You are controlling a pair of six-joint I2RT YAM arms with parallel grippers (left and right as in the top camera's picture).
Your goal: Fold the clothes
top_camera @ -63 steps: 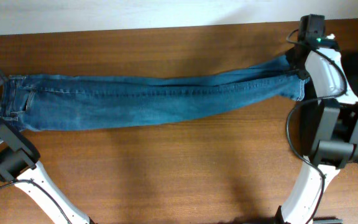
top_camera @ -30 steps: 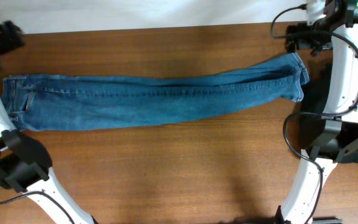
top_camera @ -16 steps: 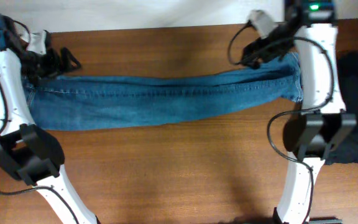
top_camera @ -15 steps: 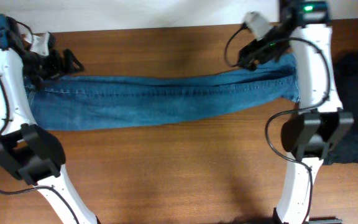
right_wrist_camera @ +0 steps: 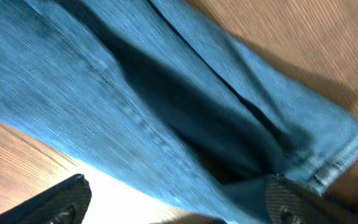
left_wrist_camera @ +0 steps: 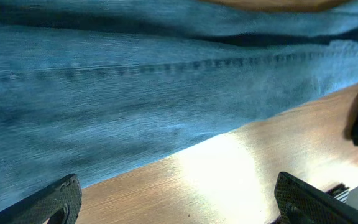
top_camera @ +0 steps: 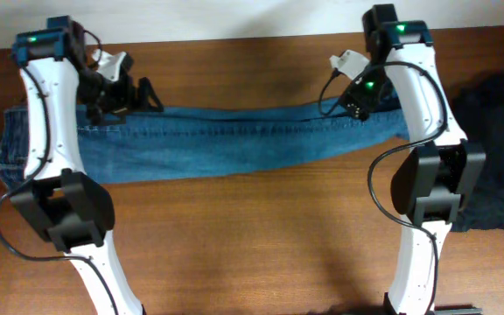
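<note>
The jeans (top_camera: 234, 140) lay stretched flat across the upper half of the counter (top_camera: 261, 245), waist toward the left edge. The left hand (top_camera: 138, 96) hovered over them at upper left, fingers apart. The right hand (top_camera: 354, 101), at upper right, was likewise spread, seemingly just above the cloth. A dark garment (top_camera: 497, 149) sat far right.

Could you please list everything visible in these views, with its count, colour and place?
jeans: one, blue, stretched lengthwise across the far half of the table
dark garment: one, blackish, crumpled at the table's right edge
table: one, brown wood, under everything
left arm: one, white with black joints, left side
right arm: one, white with black joints, right side
left gripper: one, black, open over the jeans' left part
right gripper: one, black, open over the jeans' right part
</note>
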